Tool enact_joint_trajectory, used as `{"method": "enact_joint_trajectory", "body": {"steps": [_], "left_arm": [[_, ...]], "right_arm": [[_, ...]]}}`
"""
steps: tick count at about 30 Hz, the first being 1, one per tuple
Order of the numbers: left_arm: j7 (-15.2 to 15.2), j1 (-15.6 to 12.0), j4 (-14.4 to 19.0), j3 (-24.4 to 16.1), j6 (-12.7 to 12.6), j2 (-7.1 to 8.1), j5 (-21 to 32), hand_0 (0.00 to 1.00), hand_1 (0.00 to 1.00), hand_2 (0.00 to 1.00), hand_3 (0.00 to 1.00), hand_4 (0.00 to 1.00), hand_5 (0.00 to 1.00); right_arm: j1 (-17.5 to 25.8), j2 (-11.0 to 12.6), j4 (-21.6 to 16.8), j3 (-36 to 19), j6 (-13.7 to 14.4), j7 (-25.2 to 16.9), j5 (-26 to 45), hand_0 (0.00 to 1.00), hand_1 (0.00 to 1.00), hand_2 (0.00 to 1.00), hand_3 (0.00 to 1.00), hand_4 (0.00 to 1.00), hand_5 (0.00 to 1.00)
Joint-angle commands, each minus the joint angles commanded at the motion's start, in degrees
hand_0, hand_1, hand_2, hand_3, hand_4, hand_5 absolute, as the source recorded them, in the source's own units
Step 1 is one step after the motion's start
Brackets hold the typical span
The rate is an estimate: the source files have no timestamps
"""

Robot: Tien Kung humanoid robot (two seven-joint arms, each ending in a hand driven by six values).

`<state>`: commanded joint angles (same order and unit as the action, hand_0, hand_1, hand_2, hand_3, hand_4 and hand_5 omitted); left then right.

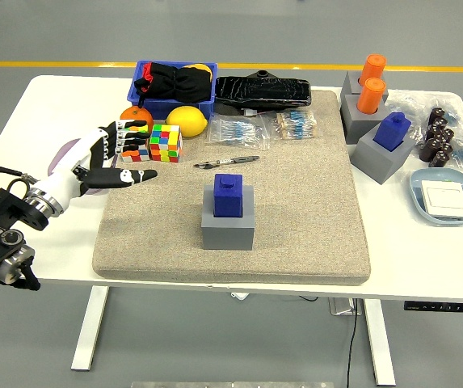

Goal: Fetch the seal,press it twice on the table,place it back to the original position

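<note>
So the left robot hand is hanging over the left edge of the tan mat, fingers stretched out flat and spread, holding nothing at all. It's coming in from the lower left on a black arm with a white wrist section. Right arm isn't anywhere in the shot.

The seal, a blue block with a little knob on top, is sitting upright in its gray holder roughly mid-mat, toward the near side. It's well apart from the hand, off to the hand's right.

Just past the fingertips there's a colourful puzzle cube, and a second one that the fingers partly cover. Behind those, an orange and a lemon sit next to each other, and behind them a blue bin stuffed with something black. A pen lies on the mat between the cube and the seal. A black tray is at the far edge, with a couple of clear bags of small parts in front of it.

Over on the right side of the bench there's another blue seal in a gray block, two orange cylinders in a gray stand, some dark little cylinders in plastic bags, and a light blue dish with a white card-like thing in it.
</note>
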<state>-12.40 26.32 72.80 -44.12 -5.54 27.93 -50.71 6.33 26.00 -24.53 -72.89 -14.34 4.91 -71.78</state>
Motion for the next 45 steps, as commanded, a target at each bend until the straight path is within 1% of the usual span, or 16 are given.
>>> {"method": "enact_joint_trajectory", "body": {"steps": [3,5,6,11,12,17,18,23,24,29,30,34,36,41,42,45], "left_arm": [[0.0,0.4,0.0,0.6,0.1,-0.76,0.1,0.826,0.787,0.779,0.817,0.998,0.046],[0.0,1.2,0.1,2.0,0.5,-2.13,0.8,0.826,0.787,0.779,0.817,0.998,0.046],[0.1,1.4,0.2,2.3,0.7,-2.50,0.9,0.834,0.800,0.796,0.844,0.998,0.046],[0.4,2.3,0.6,4.4,1.8,-3.76,2.1,0.834,0.800,0.796,0.844,0.998,0.046],[0.4,2.3,0.7,4.6,1.8,-3.87,2.2,0.839,0.823,0.843,0.896,0.998,0.117],[0.5,3.0,0.8,6.4,1.9,-4.38,2.2,0.839,0.823,0.843,0.896,0.998,0.117],[0.5,3.1,0.7,6.6,1.9,-4.45,2.1,0.840,0.821,0.837,0.895,0.998,0.084],[-0.1,3.4,-0.5,7.3,1.6,-4.79,2.8,0.840,0.821,0.837,0.895,0.998,0.084],[-0.3,3.4,-0.6,7.4,1.5,-4.82,2.7,0.838,0.808,0.813,0.868,0.998,0.048],[-0.5,3.8,-1.1,8.4,1.0,-4.94,2.3,0.838,0.808,0.813,0.868,0.998,0.048],[-0.5,3.8,-1.3,8.5,0.9,-4.98,2.1,0.838,0.806,0.806,0.861,0.998,0.017],[-0.7,3.8,-1.7,9.0,0.5,-5.37,1.8,0.838,0.806,0.806,0.861,0.998,0.017],[-0.8,3.8,-1.7,9.2,0.4,-5.56,1.8,0.826,0.797,0.796,0.851,0.998,0.002],[-0.9,3.8,-1.4,9.8,0.1,-6.27,1.7,0.826,0.797,0.796,0.851,0.998,0.002],[-0.9,3.8,-1.3,9.9,0.1,-6.43,1.7,0.823,0.782,0.762,0.830,0.998,0.002],[-1.0,3.8,-1.0,10.2,-0.1,-6.94,1.6,0.823,0.782,0.762,0.830,0.998,0.002]], "right_arm": [[0.0,0.0,0.0,0.0,-0.1,0.0,0.0,0.799,0.711,0.681,0.670,0.831,0.488],[0.0,-0.1,0.0,0.1,-0.2,0.0,0.0,0.799,0.711,0.681,0.670,0.831,0.488],[0.0,-0.1,0.0,0.1,-0.2,0.0,0.0,0.799,0.711,0.683,0.672,0.832,0.488],[-0.1,0.0,-0.2,0.2,-0.4,0.0,0.0,0.799,0.711,0.683,0.672,0.832,0.488],[-0.1,0.0,-0.2,0.3,-0.4,0.0,0.0,0.800,0.711,0.681,0.671,0.833,0.489],[-0.1,0.0,-0.3,0.3,-0.5,0.0,0.0,0.800,0.711,0.681,0.671,0.833,0.489],[-0.1,0.0,-0.3,0.4,-0.5,0.0,0.0,0.800,0.712,0.682,0.671,0.835,0.489],[-0.1,0.1,-0.3,0.5,-0.5,0.0,0.0,0.800,0.712,0.682,0.671,0.835,0.489],[-0.1,0.1,-0.3,0.6,-0.5,0.0,0.0,0.801,0.711,0.682,0.676,0.836,0.489],[-0.1,0.1,-0.3,0.7,-0.5,0.0,0.0,0.801,0.711,0.682,0.676,0.836,0.489],[-0.1,0.1,-0.3,0.7,-0.5,0.0,0.0,0.801,0.711,0.683,0.676,0.840,0.488],[-0.1,0.3,-0.3,0.8,-0.5,0.0,0.0,0.801,0.711,0.683,0.676,0.840,0.488],[-0.1,0.3,-0.3,0.8,-0.5,0.0,0.0,0.802,0.712,0.684,0.675,0.841,0.485],[0.0,0.3,-0.3,1.1,-0.5,-0.1,0.0,0.802,0.712,0.684,0.675,0.841,0.485],[0.0,0.4,-0.3,1.1,-0.5,-0.1,0.0,0.803,0.711,0.684,0.677,0.845,0.486],[0.1,0.4,-0.3,1.2,-0.5,-0.2,0.0,0.803,0.711,0.684,0.677,0.845,0.486]]}}
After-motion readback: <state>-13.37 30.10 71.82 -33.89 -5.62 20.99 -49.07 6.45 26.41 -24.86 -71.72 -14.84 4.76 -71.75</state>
